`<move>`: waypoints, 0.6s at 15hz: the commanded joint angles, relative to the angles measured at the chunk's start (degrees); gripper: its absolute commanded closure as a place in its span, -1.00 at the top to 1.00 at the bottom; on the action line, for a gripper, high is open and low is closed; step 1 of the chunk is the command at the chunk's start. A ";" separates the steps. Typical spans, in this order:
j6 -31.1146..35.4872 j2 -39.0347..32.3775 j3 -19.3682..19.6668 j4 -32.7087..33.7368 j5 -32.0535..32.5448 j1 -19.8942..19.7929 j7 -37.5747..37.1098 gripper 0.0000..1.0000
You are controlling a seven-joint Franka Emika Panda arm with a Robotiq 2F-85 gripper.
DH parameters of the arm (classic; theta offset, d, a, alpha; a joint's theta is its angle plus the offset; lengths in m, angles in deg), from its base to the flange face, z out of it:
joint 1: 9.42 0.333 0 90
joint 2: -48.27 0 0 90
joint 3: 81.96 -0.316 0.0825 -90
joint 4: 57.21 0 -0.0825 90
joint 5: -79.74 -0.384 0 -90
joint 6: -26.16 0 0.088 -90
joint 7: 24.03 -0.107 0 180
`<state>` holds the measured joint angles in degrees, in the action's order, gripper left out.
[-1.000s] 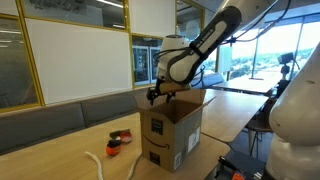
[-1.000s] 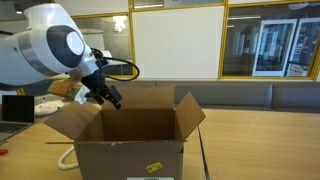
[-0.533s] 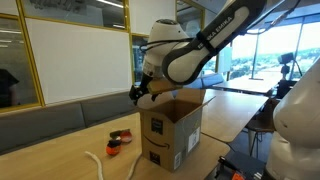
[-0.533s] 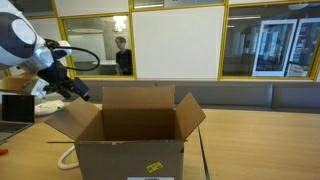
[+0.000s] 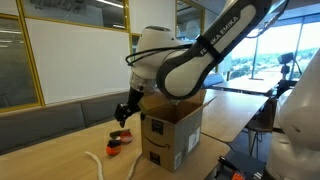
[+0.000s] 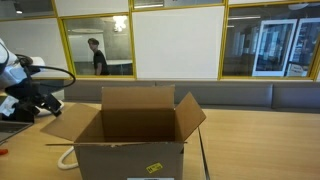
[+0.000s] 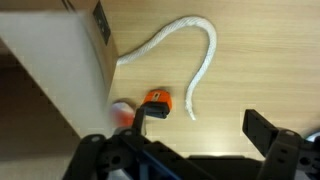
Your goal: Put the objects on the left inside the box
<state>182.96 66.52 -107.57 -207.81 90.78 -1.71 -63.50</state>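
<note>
Gripper (image 5: 123, 112), jaws wide & empty, hangs over the limp white cord (image 7: 205, 45) & light orange piece (image 7: 157, 100) beside the box (image 5: 170, 128); prob. pinch cord mid-length.

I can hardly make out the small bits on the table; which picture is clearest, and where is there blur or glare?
Wrist view: white cord and orange piece fairly sharp, the open gripper a dark blur. In an exterior view, bright windows glare at the right, leaving the small pieces tiny and dim.

box (image 7: 60, 50) beside cord (image 7: 211, 45), beyond — open table (image 7: 270, 50)
</note>
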 commanded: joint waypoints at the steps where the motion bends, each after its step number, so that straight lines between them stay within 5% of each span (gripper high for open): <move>1: 2.66 -6.63 1.45 1.08 -3.35 2.51 5.29 1.00; 9: 3.83 -24.48 -0.05 5.68 0.22 2.72 11.48 1.00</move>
<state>185.95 49.48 -107.58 -206.14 88.69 1.07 -54.80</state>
